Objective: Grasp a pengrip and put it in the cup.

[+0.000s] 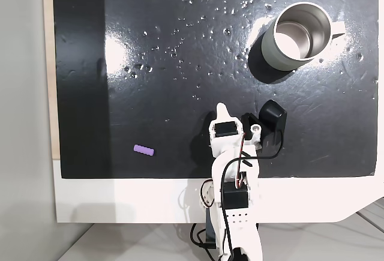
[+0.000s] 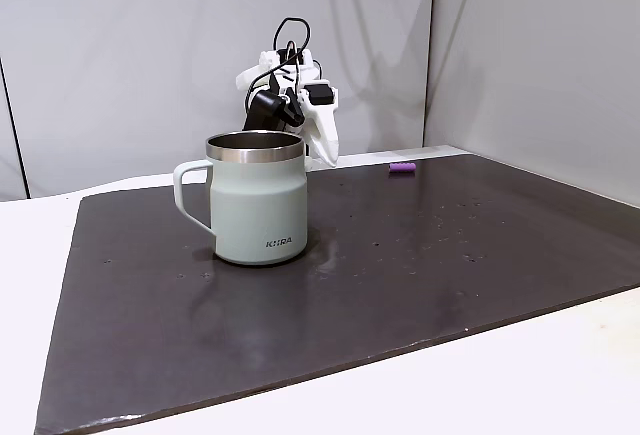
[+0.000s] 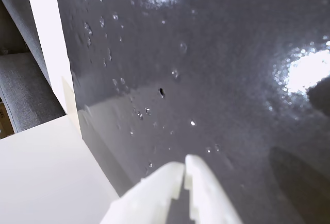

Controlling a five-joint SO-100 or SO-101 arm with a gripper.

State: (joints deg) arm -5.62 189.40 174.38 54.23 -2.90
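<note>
The two white fingers (image 3: 170,185) are seen in the wrist view pressed together at their tips, with only a thin seam between them and nothing held. The gripper (image 3: 184,165) hangs over bare dark mat (image 3: 216,69), whose surface is dotted with small bubbles and bright glare patches. In a fixed view from above, the gripper (image 1: 221,108) is seen as a white point aimed up the frame, near the mat's lower middle, with the arm (image 1: 235,213) running down behind it to the base at the bottom edge. A black webcam (image 1: 273,117) with a cable is mounted just right of the gripper in that view.

The pengrip (image 1: 144,150) lies flat on the mat (image 1: 150,63), down and to the left of the gripper and well apart from it, close to the mat's lower edge. In a fixed view from the side, the pengrip (image 2: 402,168) is seen as a small purple piece near the mat's far edge, right of the arm (image 2: 290,85).

The cup (image 1: 294,38) stands upright in the upper right of the view from above, well apart from the gripper and from the pengrip, its handle pointing right. In the side view the cup (image 2: 258,198) stands nearest the camera, handle to the left, its shiny inside rim visible. The mat (image 2: 450,245) rests on a white table (image 2: 520,375).
</note>
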